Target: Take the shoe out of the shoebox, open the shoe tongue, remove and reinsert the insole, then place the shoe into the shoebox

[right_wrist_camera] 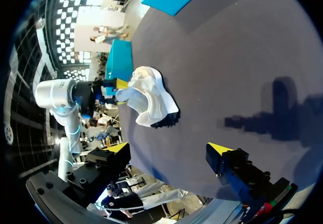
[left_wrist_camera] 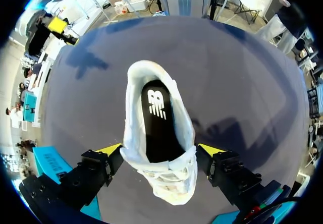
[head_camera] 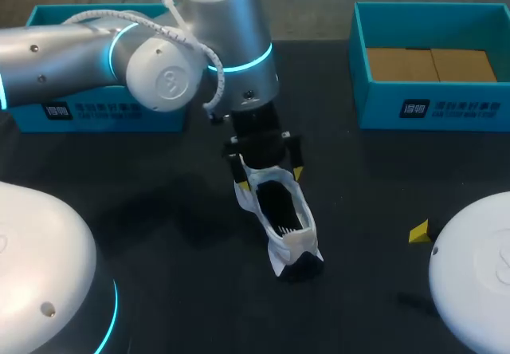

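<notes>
The shoe (head_camera: pixel 287 228) is out on the dark table (head_camera: pixel 382 202), near its middle, white with a black insole (head_camera: pixel 278 201) lying inside its open mouth. In the right wrist view the shoe (right_wrist_camera: pixel 151 100) rests on its black sole on the table.

The left gripper (head_camera: pixel 265 169) is at one end of the shoe. In the left wrist view its two yellow-tipped fingers (left_wrist_camera: pixel 110 150) press against the shoe (left_wrist_camera: pixel 169 183) from opposite sides, so the left gripper (left_wrist_camera: pixel 160 151) is clamped on it. The insole (left_wrist_camera: pixel 160 128) shows flat along the shoe's floor.

Beyond the shoe to its right stands a teal shoebox (head_camera: pixel 422 107), open-topped, with flat brown cardboard (head_camera: pixel 430 64) covering its bottom. Beyond the shoe to its left stands a second teal shoebox (head_camera: pixel 56 115). The left arm (head_camera: pixel 119 55) crosses over most of it, and I cannot tell what is inside.

The right gripper (right_wrist_camera: pixel 168 151) hangs over bare table well to the right of the shoe, its fingers spread wide with nothing between them. One yellow fingertip (head_camera: pixel 418 232) of it shows in the head view.
</notes>
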`<state>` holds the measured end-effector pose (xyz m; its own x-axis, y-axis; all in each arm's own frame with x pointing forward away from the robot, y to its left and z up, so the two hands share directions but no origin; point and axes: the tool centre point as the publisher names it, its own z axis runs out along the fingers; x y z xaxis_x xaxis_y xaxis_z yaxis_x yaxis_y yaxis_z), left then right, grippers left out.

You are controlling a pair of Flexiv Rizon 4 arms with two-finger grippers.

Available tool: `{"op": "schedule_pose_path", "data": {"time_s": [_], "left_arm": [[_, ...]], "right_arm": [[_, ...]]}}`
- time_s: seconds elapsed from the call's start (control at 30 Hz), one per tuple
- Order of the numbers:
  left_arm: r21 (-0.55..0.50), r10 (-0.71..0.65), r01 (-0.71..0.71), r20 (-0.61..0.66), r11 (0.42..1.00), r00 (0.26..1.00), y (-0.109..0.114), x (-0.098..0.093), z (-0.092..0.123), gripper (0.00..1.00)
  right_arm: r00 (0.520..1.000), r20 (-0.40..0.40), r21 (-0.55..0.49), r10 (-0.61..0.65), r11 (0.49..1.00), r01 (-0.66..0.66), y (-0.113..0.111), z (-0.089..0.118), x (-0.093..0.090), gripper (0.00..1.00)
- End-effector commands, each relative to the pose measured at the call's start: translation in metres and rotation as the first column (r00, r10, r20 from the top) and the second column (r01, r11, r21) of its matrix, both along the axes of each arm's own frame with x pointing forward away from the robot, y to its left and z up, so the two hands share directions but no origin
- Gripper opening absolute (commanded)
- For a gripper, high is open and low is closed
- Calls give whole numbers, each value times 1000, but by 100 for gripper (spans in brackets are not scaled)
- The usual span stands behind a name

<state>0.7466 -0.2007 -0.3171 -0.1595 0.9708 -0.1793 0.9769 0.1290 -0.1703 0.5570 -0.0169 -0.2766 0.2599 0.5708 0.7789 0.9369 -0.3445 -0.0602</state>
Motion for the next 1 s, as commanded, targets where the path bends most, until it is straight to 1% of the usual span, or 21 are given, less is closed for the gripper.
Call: {"op": "schedule_pose_path", "data": {"time_s": [0.03, 0.13, 0.23, 0.4, 0.43, 0.53, 0.57, 0.6, 0.63, 0.7, 0.73, 0.8, 0.87, 1.0], "left_arm": [[-18, -9, 9, 7, 1000, 1000, 12, -7, 13, 96], [-28, -12, 12, 19, 1000, 1000, 15, -6, 20, 95], [-33, -4, 4, 27, 999, 1000, 17, 0, 24, 92], [-30, 34, -33, 22, 999, 999, 19, 12, 22, 91], [-34, 45, -44, 20, 998, 999, 19, 14, 22, 89], [-28, 50, -50, 25, 998, 998, 17, 19, 21, 75], [-28, 51, -50, 25, 998, 998, 17, 19, 21, 74], [-28, 55, -55, 26, 998, 998, 14, 22, 20, 62], [-31, 60, -59, 24, 998, 998, 12, 24, 20, 46], [-31, 60, -60, 24, 998, 998, 11, 24, 19, 44], [-25, 68, -68, 21, 997, 997, 7, 28, 16, 37], [-17, 66, -65, 19, 998, 998, 3, 29, 13, 35], [-9, 59, -59, 15, 998, 998, 0, 28, 11, 28], [-2, 54, -54, 5, 999, 999, -4, 27, 5, 30]], "right_arm": [[1000, 2, -3, -4, 1000, 4, 1, 1, -2, 100], [1000, 2, -3, -4, 1000, 4, 1, 1, -2, 100], [1000, 2, -3, -4, 1000, 4, 1, 1, -2, 100], [1000, 2, -3, -4, 1000, 4, 1, 1, -2, 100], [1000, 2, -3, -4, 1000, 4, 1, 1, -2, 100], [1000, 2, -3, -4, 1000, 4, 1, 1, -2, 100], [1000, 2, -3, -4, 1000, 4, 1, 1, -2, 100], [1000, 2, -3, -4, 1000, 4, 1, 1, -2, 100], [1000, 2, -3, -4, 1000, 4, 1, 1, -2, 100], [1000, 2, -3, -4, 1000, 4, 1, 1, -2, 100], [1000, 2, -3, -4, 1000, 4, 1, 1, -2, 100], [1000, 2, -3, -4, 1000, 4, 1, 1, -2, 100], [1000, 2, -3, -4, 1000, 4, 1, 1, -2, 100], [1000, 2, -3, -4, 1000, 4, 1, 1, -2, 100]]}}
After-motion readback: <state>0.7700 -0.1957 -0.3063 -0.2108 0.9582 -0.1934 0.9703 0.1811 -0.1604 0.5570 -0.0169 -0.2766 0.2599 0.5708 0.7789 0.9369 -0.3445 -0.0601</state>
